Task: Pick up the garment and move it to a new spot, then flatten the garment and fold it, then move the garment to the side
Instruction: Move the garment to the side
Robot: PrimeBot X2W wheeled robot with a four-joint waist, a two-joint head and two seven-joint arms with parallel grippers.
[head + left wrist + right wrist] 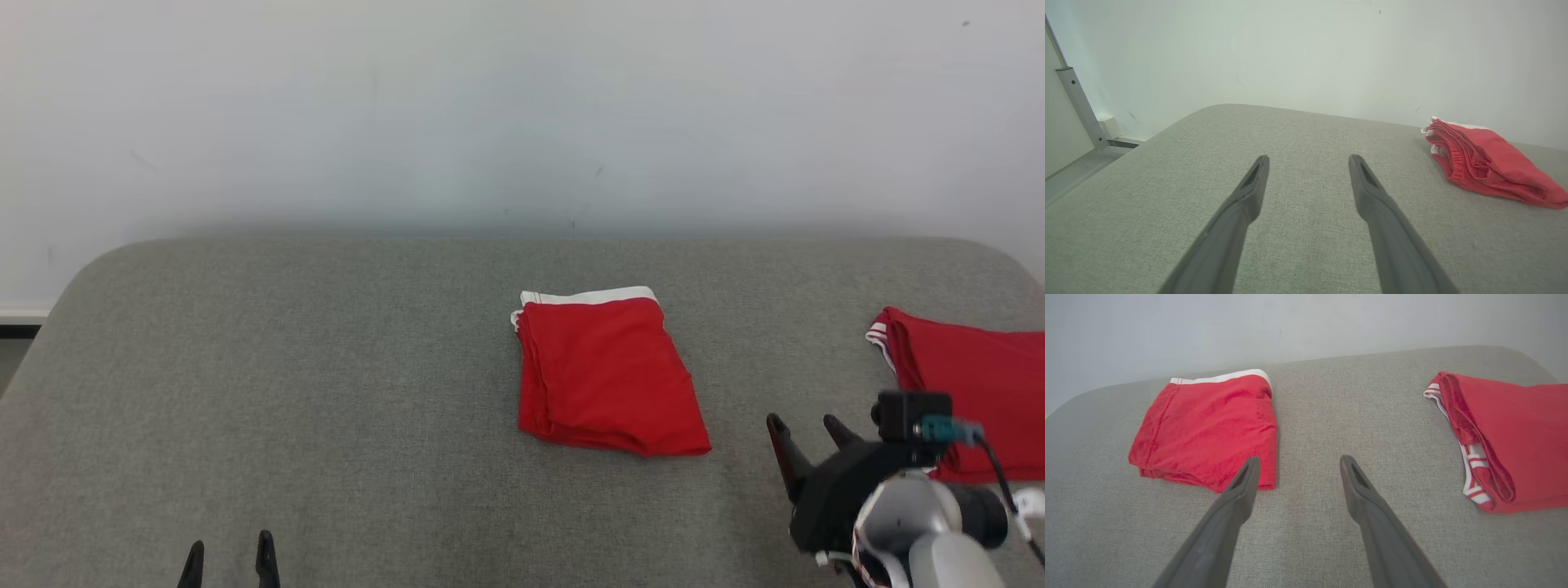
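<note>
A red garment [608, 376] with a white waistband lies folded flat near the middle of the grey table [326, 367]. It lies at upper left [1208, 428] in the right wrist view and at far right [1486, 163] in the left wrist view. My right gripper [808, 429] hovers open just right of and nearer than the garment, nothing between its fingers [1241, 486]. At the bottom left edge my left gripper [230, 559] is open and empty, well away from the cloth, over bare table in the left wrist view [1308, 161].
A second folded red piece [971, 376] with white-striped trim lies at the table's right edge, partly behind my right wrist camera [914, 416]; in the right wrist view [1506, 437] it lies at far right. A pale wall [522, 106] stands behind the table.
</note>
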